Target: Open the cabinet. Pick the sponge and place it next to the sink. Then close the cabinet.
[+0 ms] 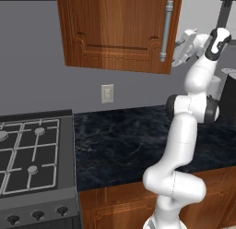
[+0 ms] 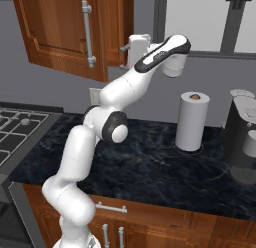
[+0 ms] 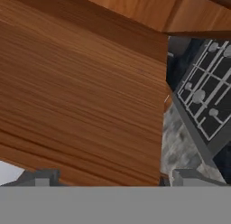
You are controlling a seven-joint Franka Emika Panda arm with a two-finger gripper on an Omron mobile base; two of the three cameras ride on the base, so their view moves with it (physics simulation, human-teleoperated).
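The reddish-brown cabinet hangs on the wall above the counter, its raised-panel door swung out from the box. A long silver bar handle runs down the door's right edge. My gripper hovers just right of the cabinet's lower right corner, level with the bottom end of the handle and pointing at the cabinet's side. From the other side, the gripper is close to the cabinet's side panel. In the hand view the gripper is open, fingertips wide apart, with nothing between them and wood grain close ahead. The sponge is hidden and the sink is out of view.
A dark marble counter runs below. A gas stove stands at the left, and a wall outlet sits under the cabinet. To the right stand a paper towel roll and a dark coffee machine.
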